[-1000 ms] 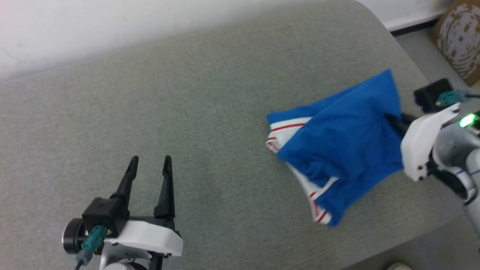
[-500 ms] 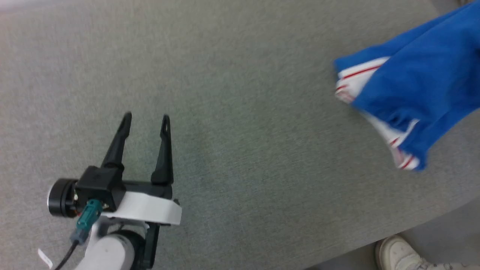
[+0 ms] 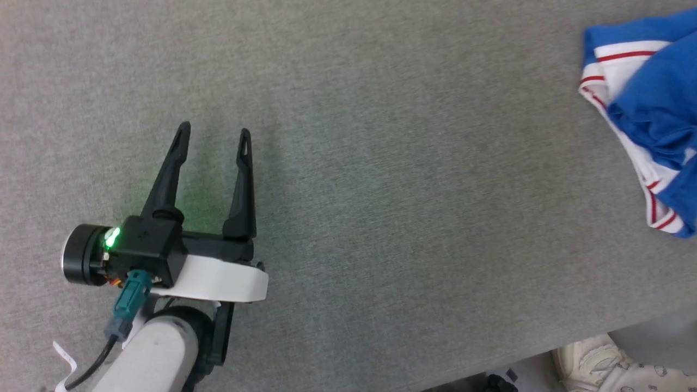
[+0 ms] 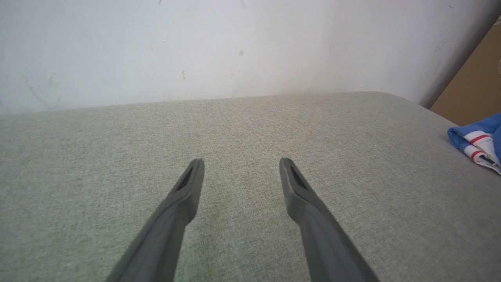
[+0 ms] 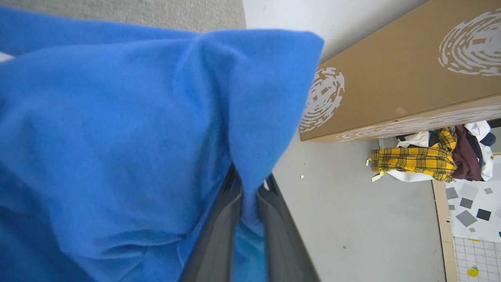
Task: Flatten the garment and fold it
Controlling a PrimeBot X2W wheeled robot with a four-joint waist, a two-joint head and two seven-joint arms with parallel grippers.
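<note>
- Your right hand is clamping a pinched fold of the garment; the blue cloth is standing up between its two nearly closed fingers and draping over them
- The garment is sitting by the table's right edge, bunched in a heap, with blue layers lying over the white, red-striped trim; part of it is running out of the head view, so you are not seeing its whole outline
- Your left hand is waiting released, fingers spread wide with nothing between them, over bare table toward the near edge and well apart from the garment
- In the left wrist view that hand is pointing toward the far edge and the wall, and the garment is showing off by the right edge
- As I am judging it, flattening is only just beginning: no sleeve or hem is lying spread and no fold is made
- You are looking at nearly the whole job ahead: bringing the cloth in from the right edge, taking a second grip, spreading it flat, then folding
- A person's shoe is showing just beyond the near edge, so you are working with someone close by
</note>
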